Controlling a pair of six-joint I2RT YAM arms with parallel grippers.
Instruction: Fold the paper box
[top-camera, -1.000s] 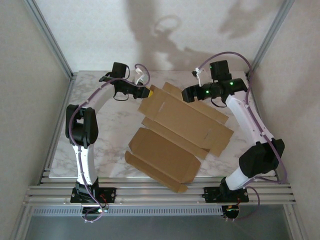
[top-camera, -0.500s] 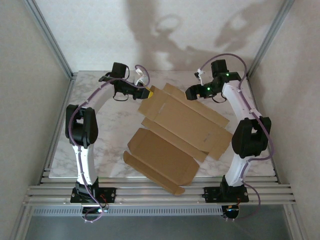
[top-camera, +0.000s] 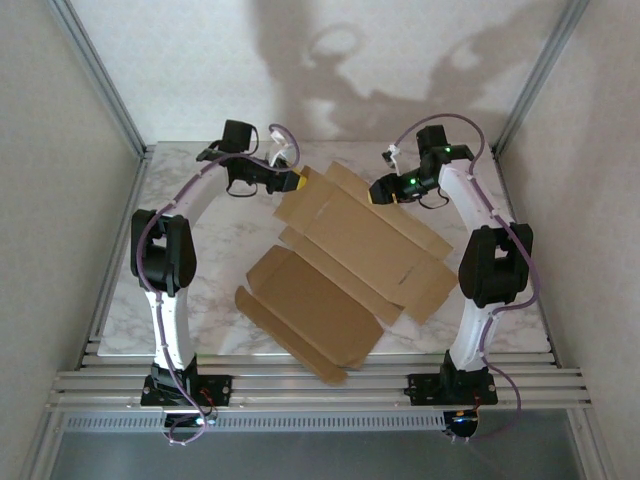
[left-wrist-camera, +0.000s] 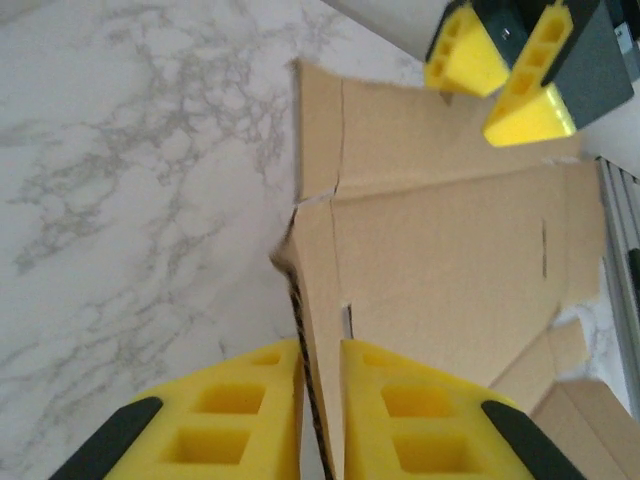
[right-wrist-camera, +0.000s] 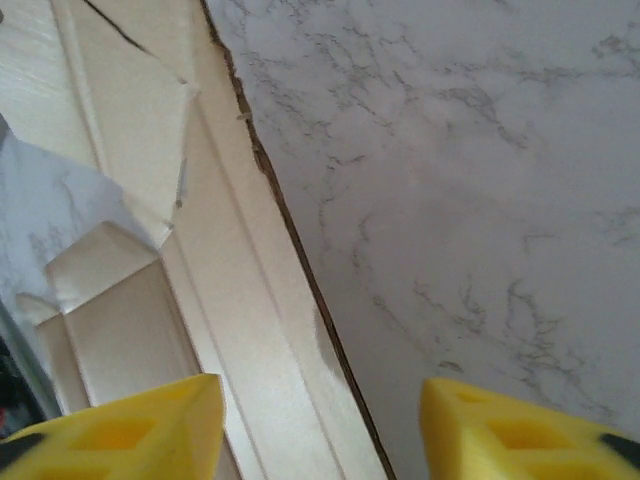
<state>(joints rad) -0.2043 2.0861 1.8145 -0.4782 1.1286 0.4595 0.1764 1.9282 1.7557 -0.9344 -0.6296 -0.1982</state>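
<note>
The paper box (top-camera: 345, 262) is opened out mid-frame, its far side held up off the marble worktop (top-camera: 200, 240); it is light, thin, floppy cardboard, best held at its edges. My left end effector (left-wrist-camera: 321, 365) pinches its upper-left flap. My right end effector (right-wrist-camera: 320, 400) is spread astride the top edge, seemingly not yet gripping.

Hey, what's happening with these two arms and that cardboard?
Two robot arms are working on a brown paper box, which is opened out, its far side held up off the marble table. The left gripper is pinched shut on an edge at the sheet's far left corner. The right gripper sits at the far edge, jaws open astride it, not gripping.
</note>
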